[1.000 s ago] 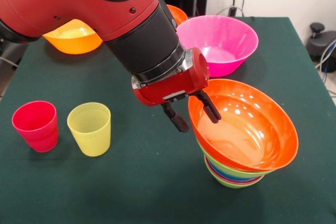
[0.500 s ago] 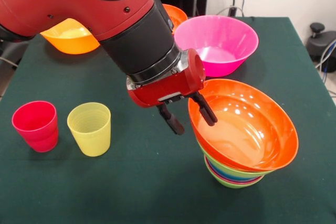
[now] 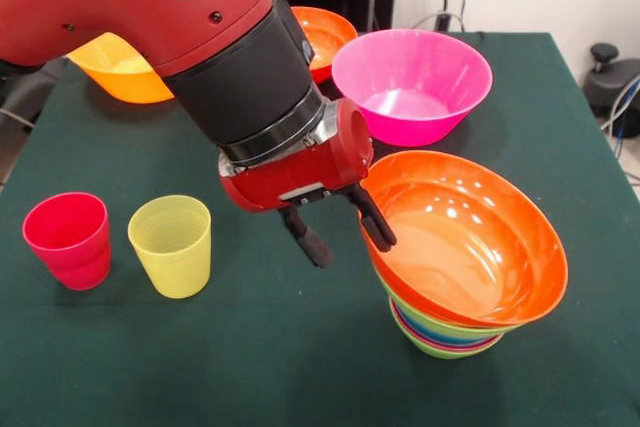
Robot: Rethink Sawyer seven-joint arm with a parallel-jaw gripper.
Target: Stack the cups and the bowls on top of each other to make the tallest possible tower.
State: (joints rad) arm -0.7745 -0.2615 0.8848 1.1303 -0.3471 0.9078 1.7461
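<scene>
The tower stands at the front right: a big orange bowl tilted on top of nested bowls whose green, blue and red rims show as bands. My gripper hangs open at the orange bowl's left rim, holding nothing. A red cup and a translucent yellow cup stand upright side by side at the left. A pink bowl sits behind the tower. A yellow-orange bowl and a smaller orange bowl lie at the back, partly hidden by my arm.
The green table ends at its right edge near the tower. Black equipment and cables sit beyond that edge.
My open gripper has drawn left and slightly up, away from the orange bowl's middle. The tower and cups have not moved.
</scene>
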